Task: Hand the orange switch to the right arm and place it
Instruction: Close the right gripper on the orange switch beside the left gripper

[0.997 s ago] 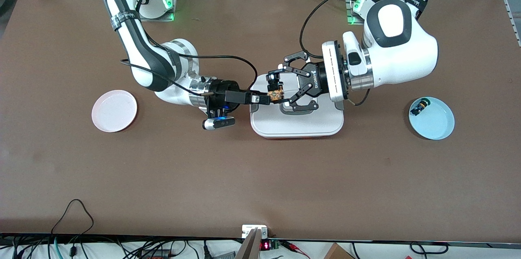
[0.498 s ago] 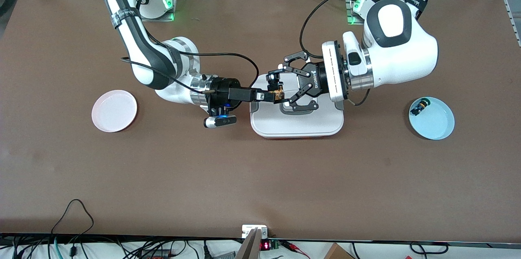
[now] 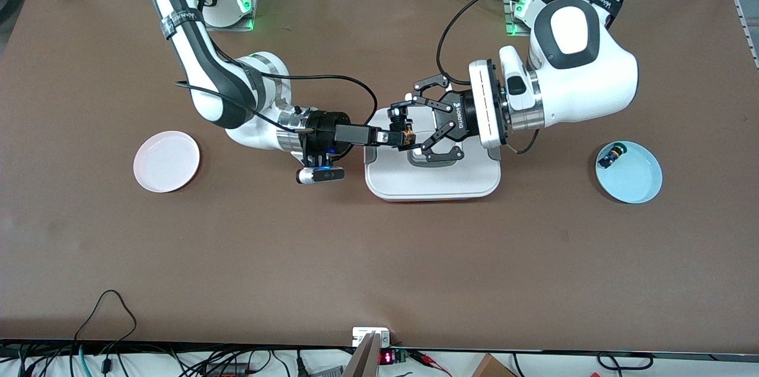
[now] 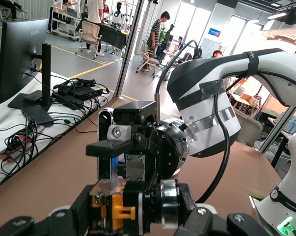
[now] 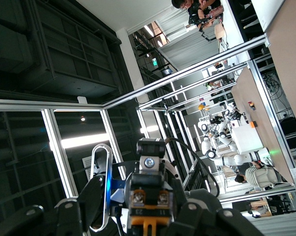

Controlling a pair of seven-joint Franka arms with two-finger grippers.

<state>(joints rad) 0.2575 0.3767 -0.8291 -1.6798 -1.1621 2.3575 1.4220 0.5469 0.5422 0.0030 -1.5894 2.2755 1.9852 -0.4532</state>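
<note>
The orange switch (image 3: 405,137) is held over the white tray (image 3: 433,181) by the closed left gripper (image 3: 410,127). It is enclosed by the right gripper (image 3: 396,139), whose grip cannot be judged.

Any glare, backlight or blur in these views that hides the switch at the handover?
Front view: even light, soft shadows; orange switch is tiny between the left claw and right claw, over the white tray. Left wrist view: bright windows, switch sharp, background soft. Right wrist view: dark ceiling, bright strip light, switch sharp but low in frame.
</note>
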